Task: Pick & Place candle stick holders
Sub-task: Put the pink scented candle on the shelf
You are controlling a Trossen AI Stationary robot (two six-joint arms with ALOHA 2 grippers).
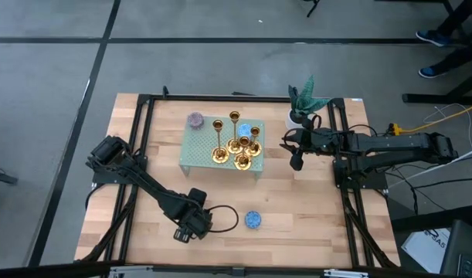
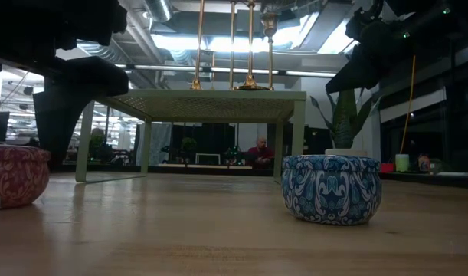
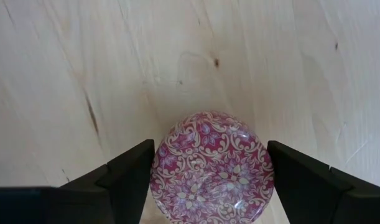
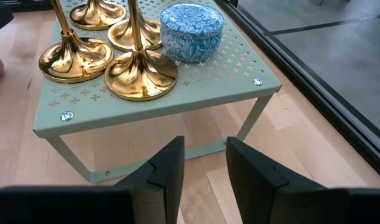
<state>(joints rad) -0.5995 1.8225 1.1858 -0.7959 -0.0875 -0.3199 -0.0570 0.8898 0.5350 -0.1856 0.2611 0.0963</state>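
Several gold candle stick holders (image 1: pixel 237 145) stand on their round bases (image 4: pixel 140 74) on a pale green perforated stand (image 1: pixel 191 150), next to a blue candle (image 4: pixel 191 31) and a purple-grey one (image 1: pixel 195 120). My left gripper (image 1: pixel 191 224) points down near the table's front edge, shut on a pink patterned candle tin (image 3: pixel 212 167), which also shows in the low view (image 2: pixel 15 175). My right gripper (image 4: pixel 203 168) hovers by the stand's right end, its fingers a little apart with nothing between them. My left gripper has the pink candle tin between its two fingers, one finger (image 3: pixel 130 180) against each opposite side of the round wall (image 3: pixel 158 180). It comes from above, pointing down. The tin sits upright with its bottom on the table.
A second blue patterned candle tin (image 1: pixel 252 220) sits on the table just right of my left gripper, also seen in the low view (image 2: pixel 331 188). A potted plant (image 1: pixel 301 104) stands at the far right, behind my right gripper. Bare wood lies in front of the stand.
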